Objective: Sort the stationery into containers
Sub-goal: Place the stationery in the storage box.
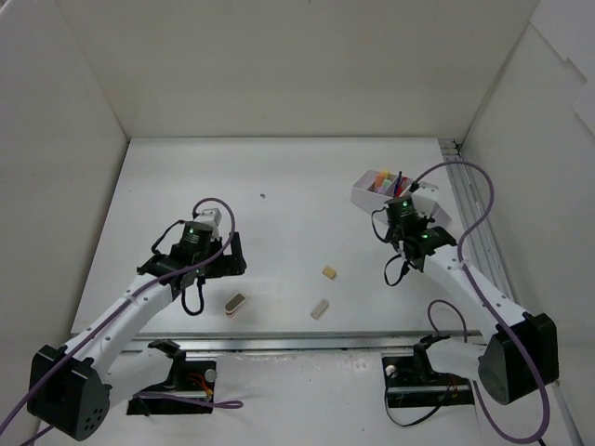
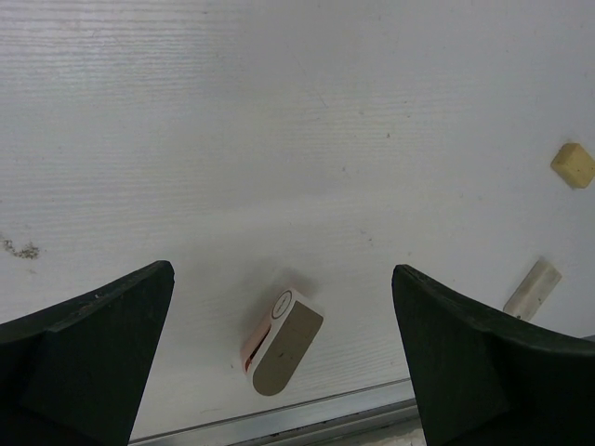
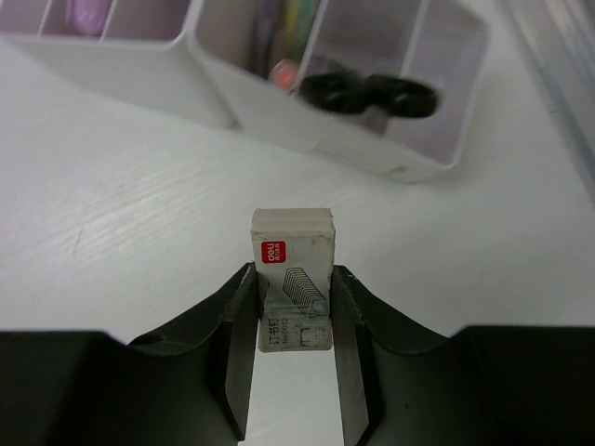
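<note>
White tabletop: just before the tray (image 3: 307,130) your right gripper (image 3: 296,279) clamps the staple box (image 3: 290,237), so carry it over a free compartment; your left gripper (image 2: 282,274) hangs wide open.

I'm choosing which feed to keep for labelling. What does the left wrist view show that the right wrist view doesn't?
Only left wrist: the open left hand, a beige-and-white gadget, two erasers. Only right wrist: the right hand shut on a staple box, the white tray, black scissors inside it. Both: the white table; no item appears in both.
</note>
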Available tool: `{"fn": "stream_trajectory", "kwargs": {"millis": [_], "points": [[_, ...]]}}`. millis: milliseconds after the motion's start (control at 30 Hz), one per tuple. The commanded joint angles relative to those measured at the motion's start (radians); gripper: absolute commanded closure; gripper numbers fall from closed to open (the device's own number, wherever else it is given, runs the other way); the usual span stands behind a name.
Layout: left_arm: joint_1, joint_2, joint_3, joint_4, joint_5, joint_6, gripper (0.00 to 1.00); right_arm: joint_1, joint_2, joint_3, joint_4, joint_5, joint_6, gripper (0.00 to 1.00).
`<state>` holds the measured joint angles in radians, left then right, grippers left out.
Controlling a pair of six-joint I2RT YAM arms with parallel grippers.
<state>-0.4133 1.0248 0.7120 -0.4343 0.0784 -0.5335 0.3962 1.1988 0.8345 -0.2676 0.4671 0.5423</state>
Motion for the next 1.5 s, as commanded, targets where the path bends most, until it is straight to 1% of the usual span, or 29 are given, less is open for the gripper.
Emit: {"fn": "stream_trajectory", "kwargs": {"millis": [0,33,67,133,167,233,267,467,533,667,733,833,867,967,1000,1067,1200,1300,1333,1367,1433,1467], "points": [[-0.005,0.018,0.089,0.068,0.009,0.044,0.01,-0.129,-0.05,0.061,0.021,0.054,-0.102,0.93],[-0.005,0.035,0.093,0.068,0.015,0.052,0.0,-0.167,-0.06,0.069,0.024,0.036,-0.111,0.93],[-0.005,0.041,0.099,0.066,0.026,0.065,0.01,-0.236,-0.062,0.084,0.033,0.024,-0.128,0.93],[0.004,0.066,0.11,0.068,0.037,0.075,0.0,-0.293,-0.065,0.1,0.045,-0.011,-0.136,0.94],[0.004,0.072,0.113,0.065,0.043,0.082,0.01,-0.345,-0.062,0.113,0.063,-0.025,-0.154,0.94],[0.013,0.087,0.113,0.062,0.049,0.087,0.01,-0.384,-0.033,0.136,0.067,-0.051,-0.165,0.94],[0.025,0.093,0.115,0.062,0.055,0.087,0.01,-0.432,-0.016,0.155,0.076,-0.059,-0.169,0.94],[0.07,0.09,0.096,0.066,0.084,0.095,0.01,-0.509,0.106,0.216,0.099,-0.07,-0.199,0.93],[0.079,0.092,0.092,0.068,0.098,0.102,0.0,-0.525,0.156,0.235,0.111,-0.113,-0.203,0.93],[0.09,0.11,0.099,0.06,0.107,0.106,0.01,-0.536,0.247,0.275,0.123,-0.149,-0.199,0.93],[0.099,0.109,0.098,0.058,0.11,0.104,0.0,-0.534,0.269,0.278,0.123,-0.16,-0.188,0.92],[0.109,0.103,0.095,0.052,0.11,0.101,0.0,-0.536,0.294,0.265,0.123,-0.165,-0.173,0.86],[0.11,0.097,0.093,0.055,0.11,0.101,0.01,-0.534,0.295,0.261,0.125,-0.169,-0.173,0.84],[0.11,0.092,0.084,0.063,0.123,0.09,0.01,-0.534,0.294,0.245,0.125,-0.176,-0.176,0.68],[0.119,0.092,0.08,0.069,0.136,0.087,0.01,-0.536,0.294,0.241,0.125,-0.177,-0.177,0.62],[0.119,0.095,0.072,0.071,0.142,0.078,0.0,-0.536,0.283,0.23,0.125,-0.191,-0.182,0.59],[0.119,0.093,0.067,0.071,0.147,0.07,0.01,-0.536,0.229,0.215,0.125,-0.193,-0.188,0.49],[0.119,0.077,0.063,0.072,0.15,0.058,0.0,-0.534,0.154,0.198,0.125,-0.203,-0.203,0.44],[0.119,0.067,0.057,0.074,0.147,0.055,0.0,-0.534,0.109,0.193,0.125,-0.247,-0.215,0.42],[0.119,0.064,0.053,0.074,0.143,0.044,0.01,-0.533,0.088,0.189,0.126,-0.281,-0.276,0.35],[0.119,0.054,0.044,0.071,0.138,0.033,0.0,-0.487,0.018,0.181,0.13,-0.344,-0.359,0.23],[0.119,0.051,0.041,0.068,0.138,0.023,0.0,-0.462,-0.001,0.179,0.128,-0.375,-0.449,0.02]]}}
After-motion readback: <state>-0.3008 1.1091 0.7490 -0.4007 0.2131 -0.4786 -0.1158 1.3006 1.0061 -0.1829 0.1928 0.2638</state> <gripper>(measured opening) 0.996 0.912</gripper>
